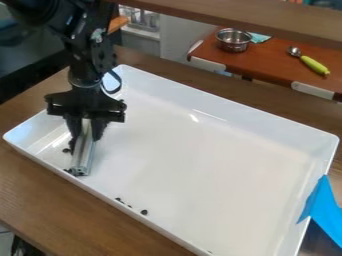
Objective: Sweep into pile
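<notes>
Mostly everything here is placed by the tray (200,150), a white one with raised walls on the wooden table (63,202). Over the tray's left end as seen in the camera view, the gripper (84,131) hangs down from the arm (81,62), with its jaws pinching a bar (83,152) between them. The bar is long, narrow and pale, and runs from between the jaws towards the tray's near wall, its lower end down by the tray floor; whether it touches the floor I cannot tell. Dark bits (67,150) lie in the tray beside the bar, with more around its lower end. Further right along the tray's near wall sits a short, loose string of bits, the biggest (144,212) at its right end, well apart from the bar. One tiny speck (210,251) shows farther along the same wall, near the bottom of the view. Blue tape (324,207) hangs over the tray's right wall. Beyond the tray's far wall is a red-brown counter (267,65) holding a metal bowl (233,41), a teal cloth (259,37) just beside the bowl, and, to the right, a scoop (310,62) with a green handle.
</notes>
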You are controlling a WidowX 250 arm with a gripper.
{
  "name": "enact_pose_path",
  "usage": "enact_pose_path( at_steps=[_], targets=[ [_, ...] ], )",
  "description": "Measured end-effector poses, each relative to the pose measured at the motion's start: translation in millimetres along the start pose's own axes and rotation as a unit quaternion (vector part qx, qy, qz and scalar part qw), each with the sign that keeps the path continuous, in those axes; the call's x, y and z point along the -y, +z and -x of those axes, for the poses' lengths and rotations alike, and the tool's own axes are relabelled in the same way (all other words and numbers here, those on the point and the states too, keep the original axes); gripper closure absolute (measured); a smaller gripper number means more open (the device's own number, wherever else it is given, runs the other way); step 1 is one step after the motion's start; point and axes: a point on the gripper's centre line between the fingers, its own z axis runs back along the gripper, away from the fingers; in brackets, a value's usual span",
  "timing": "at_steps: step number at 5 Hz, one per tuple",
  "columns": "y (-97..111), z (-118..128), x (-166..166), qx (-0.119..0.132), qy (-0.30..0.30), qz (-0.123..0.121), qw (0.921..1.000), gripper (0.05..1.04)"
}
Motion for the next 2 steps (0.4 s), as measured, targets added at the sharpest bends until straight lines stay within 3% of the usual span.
enact_pose_path(
  at_steps=[1,2],
  targets=[
    [10.0,13.8,10.3,-0.04,-0.002,0.036,0.9986,0.732],
    [58.1,21.5,41.8,-0.095,0.011,0.123,0.9878,0.732]
  ],
)
